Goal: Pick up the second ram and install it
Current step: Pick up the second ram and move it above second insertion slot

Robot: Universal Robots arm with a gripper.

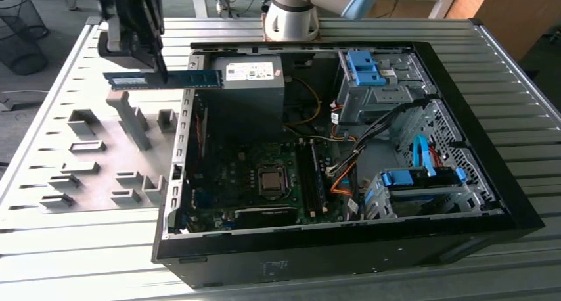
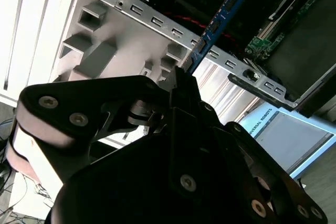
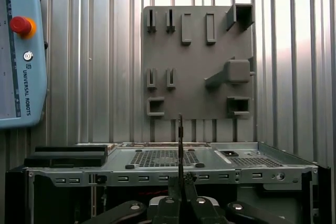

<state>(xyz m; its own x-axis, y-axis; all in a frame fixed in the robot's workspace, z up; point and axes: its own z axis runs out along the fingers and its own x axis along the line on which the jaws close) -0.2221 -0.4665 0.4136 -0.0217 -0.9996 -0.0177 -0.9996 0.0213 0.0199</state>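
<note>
The second ram (image 1: 180, 79), a flat blue board, hangs level in the air, pinched about its middle by the end effector (image 1: 160, 73). We see it above the grey holder plate (image 1: 96, 127), one end reaching toward the open computer case (image 1: 351, 245) in the exterior view's centre. Plate and case rest on the ribbed metal worktop (image 1: 79, 248).

The premises were a robotics laboratory or workshop: a ribbed aluminium worktable (image 1: 79, 248) carried an opened black desktop computer case (image 1: 351, 261) and a grey moulded fixture plate (image 3: 194, 77), with a pale-blue teach pendant with red emergency button (image 3: 21, 77) alongside.
</note>
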